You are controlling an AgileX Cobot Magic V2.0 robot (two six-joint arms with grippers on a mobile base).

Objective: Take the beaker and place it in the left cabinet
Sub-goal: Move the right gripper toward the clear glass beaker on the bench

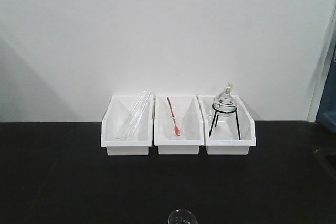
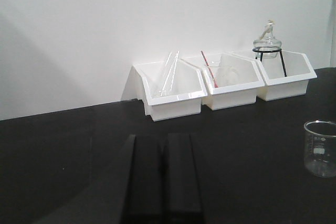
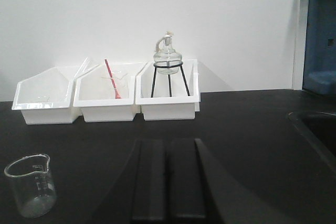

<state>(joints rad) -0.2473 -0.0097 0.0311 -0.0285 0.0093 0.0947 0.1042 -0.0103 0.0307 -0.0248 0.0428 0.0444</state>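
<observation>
A black tabletop (image 1: 63,182) meets a plain white wall (image 1: 157,24), with 3 white bins (image 1: 178,129) at the far side. The beaker (image 1: 182,217) stands upright near. The left gripper (image 2: 163,140) and right gripper (image 3: 168,142) have jaws pressed together, empty.

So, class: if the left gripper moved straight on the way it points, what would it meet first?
Probably the leftmost white bin with the glass tubes, though depth is unclear. The left gripper points well left of the beaker.
</observation>
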